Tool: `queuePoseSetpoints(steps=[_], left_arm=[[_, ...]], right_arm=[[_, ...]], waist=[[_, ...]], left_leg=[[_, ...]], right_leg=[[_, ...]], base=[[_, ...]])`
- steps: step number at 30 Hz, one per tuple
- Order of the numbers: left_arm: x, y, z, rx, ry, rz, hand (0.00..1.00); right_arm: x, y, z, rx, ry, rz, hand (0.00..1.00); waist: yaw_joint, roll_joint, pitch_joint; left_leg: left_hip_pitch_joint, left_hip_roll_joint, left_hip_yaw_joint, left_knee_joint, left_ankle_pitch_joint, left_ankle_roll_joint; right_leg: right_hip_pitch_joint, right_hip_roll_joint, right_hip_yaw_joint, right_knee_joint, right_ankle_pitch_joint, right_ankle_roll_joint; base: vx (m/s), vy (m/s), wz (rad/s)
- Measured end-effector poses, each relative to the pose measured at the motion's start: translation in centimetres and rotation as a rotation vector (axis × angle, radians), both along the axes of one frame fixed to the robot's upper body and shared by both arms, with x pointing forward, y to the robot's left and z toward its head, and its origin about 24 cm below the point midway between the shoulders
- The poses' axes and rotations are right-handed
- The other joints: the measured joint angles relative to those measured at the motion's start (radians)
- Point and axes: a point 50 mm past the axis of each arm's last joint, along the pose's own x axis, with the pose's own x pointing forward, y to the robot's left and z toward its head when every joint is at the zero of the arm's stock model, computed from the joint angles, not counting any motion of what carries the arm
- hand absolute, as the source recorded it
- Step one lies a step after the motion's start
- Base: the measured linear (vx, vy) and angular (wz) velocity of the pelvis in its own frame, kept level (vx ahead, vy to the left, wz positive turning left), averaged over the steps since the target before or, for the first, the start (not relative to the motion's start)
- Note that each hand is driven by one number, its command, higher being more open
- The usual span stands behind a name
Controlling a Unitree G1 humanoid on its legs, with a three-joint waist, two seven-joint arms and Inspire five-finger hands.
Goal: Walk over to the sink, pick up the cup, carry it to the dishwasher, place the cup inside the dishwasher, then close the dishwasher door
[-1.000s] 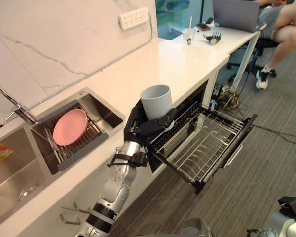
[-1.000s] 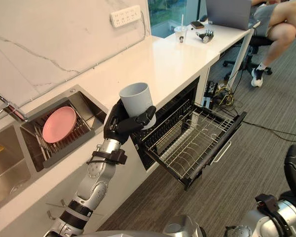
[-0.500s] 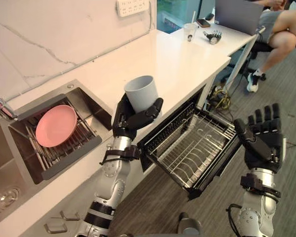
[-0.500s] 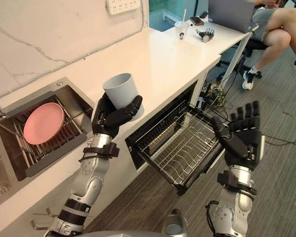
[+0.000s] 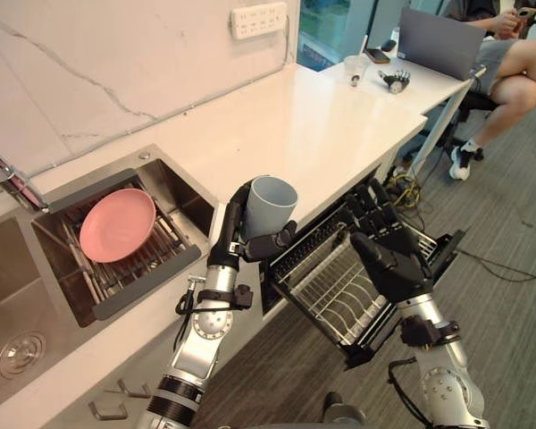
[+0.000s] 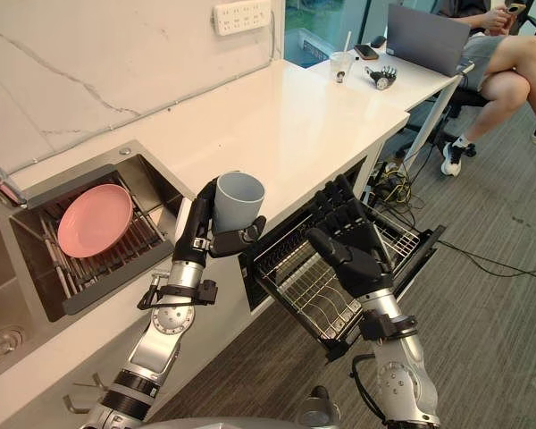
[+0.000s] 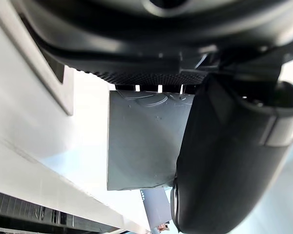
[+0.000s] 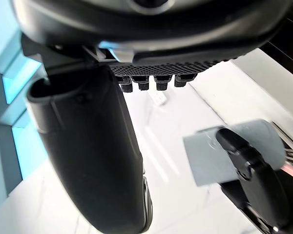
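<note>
Firmly holds one pale grey plastic cup (image 5: pixel 272 201) upright in the dark left hand (image 5: pixel 237 234), fingers (image 5: pixel 236 207) and thumb curled round its wall, at the white surface's (image 5: pixel 313 116) edge, near the pulled-out wire dishwasher rack (image 5: pixel 323 288). Holds the dark right hand (image 5: pixel 389 259) up over that rack, fingers straight, spread, empty. One round pink plate (image 5: pixel 116 223) in the steel sink (image 5: pixel 193 202).

Stereo pair high overhead, wrist cameras in tight.

Look steeply down from the head onto the left hand (image 5: pixel 234 231) and right hand (image 5: pixel 390 261), sharing almost the whole scene around them from slightly offset spots; at the wrists, sit right behind each thumb, very close, facing along the fingers, and share the cup (image 7: pixel 141 141) held in the left hand.
</note>
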Motion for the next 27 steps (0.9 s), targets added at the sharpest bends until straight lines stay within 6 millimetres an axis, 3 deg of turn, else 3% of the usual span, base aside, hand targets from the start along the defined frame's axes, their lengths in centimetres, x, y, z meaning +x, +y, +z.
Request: queuePoseSetpoints(steps=[20,21,27], left_arm=[[-0.8,-1.6,-1.1,0.062,0.009,-0.056,0.00],[-0.9,-1.7,-1.1,0.067,0.005,-0.054,0.00],[-1.0,-2.3,-0.8,0.062,-0.018,-0.064,0.00]], right_arm=[[2.5,4.4,0.4,-0.206,0.121,0.042,1.00],[2.6,4.8,0.3,-0.211,0.130,0.051,0.00],[2.9,5.9,0.1,-0.242,0.175,0.032,0.00]], waist=[[0.015,-0.015,-0.023],[0.015,-0.015,-0.030],[0.018,-0.014,-0.041]], left_leg=[[0.005,-0.021,-0.032,-0.089,0.072,0.006],[0.004,-0.022,-0.032,-0.093,0.074,0.006],[0.008,-0.024,-0.037,-0.109,0.090,0.006]], right_leg=[[0.003,-0.007,-0.009,-0.025,0.015,0.000],[0.004,-0.006,-0.009,-0.031,0.015,0.000],[0.004,-0.006,-0.012,-0.033,0.015,0.000]], base=[[-0.04,-0.002,0.05],[0.00,0.000,0.00],[0.00,-0.005,0.02]])
